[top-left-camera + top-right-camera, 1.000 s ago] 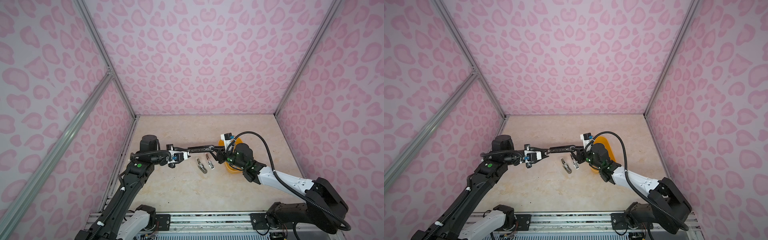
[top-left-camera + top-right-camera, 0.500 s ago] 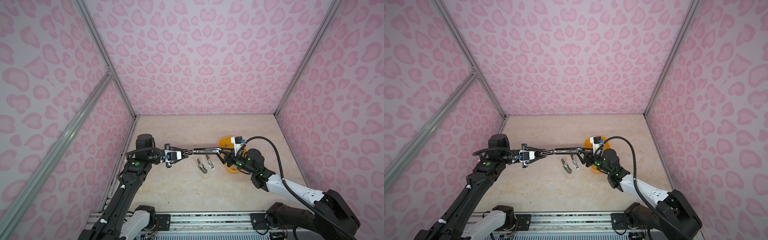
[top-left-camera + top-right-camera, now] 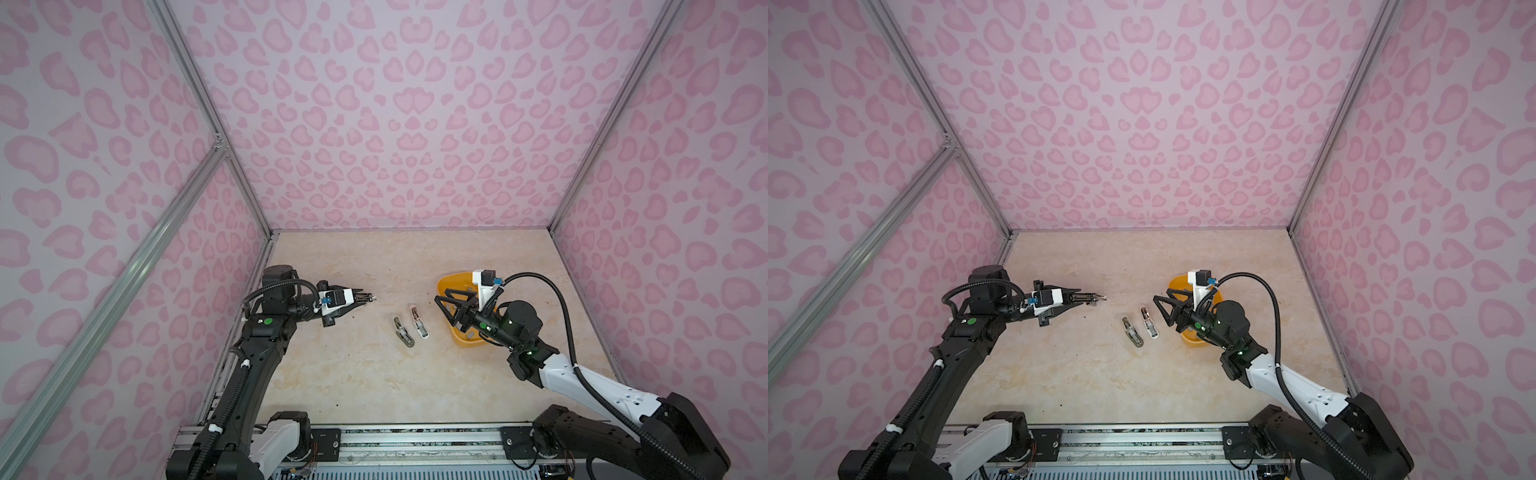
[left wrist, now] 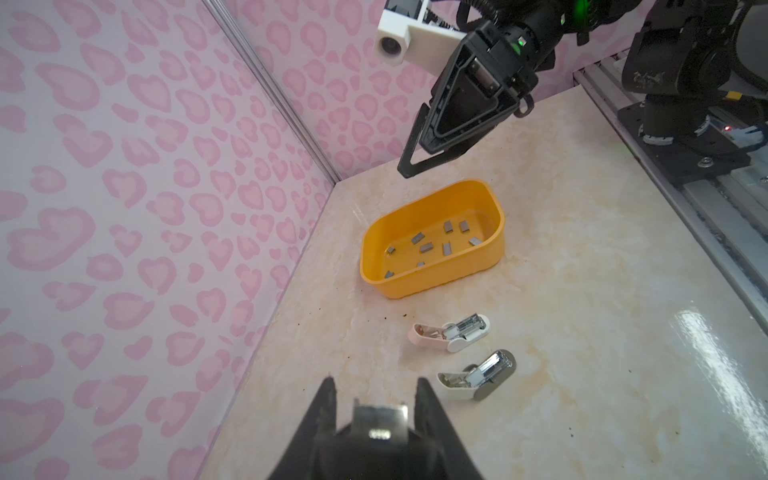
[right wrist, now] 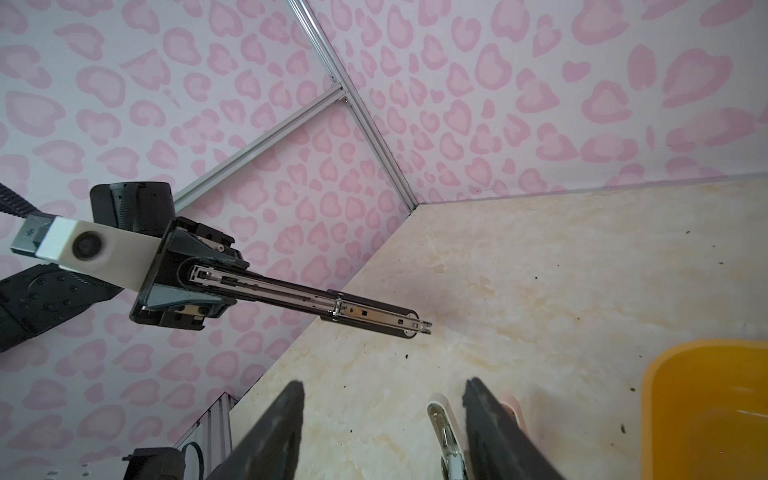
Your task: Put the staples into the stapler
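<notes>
Above the table [image 3: 353,374], the right gripper [image 3: 443,313] has released the long black stapler [image 5: 365,313], jaws wide and empty; the left gripper [image 3: 360,299] alone clamps it, seemingly ready for staples [image 4: 446,248].

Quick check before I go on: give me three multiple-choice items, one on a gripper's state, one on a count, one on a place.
1. The right gripper is: A shut; B open, holding nothing; C out of sight.
2. How many small staplers lie on the table? A one; B two; C four.
3. The staples lie: A in the orange tray; B beside the small staplers; C in the right gripper.

B: its fingers stand apart with nothing between them.
B: a pinkish one and a grey one lie side by side.
A: the grey strips dot the tray's floor.
</notes>
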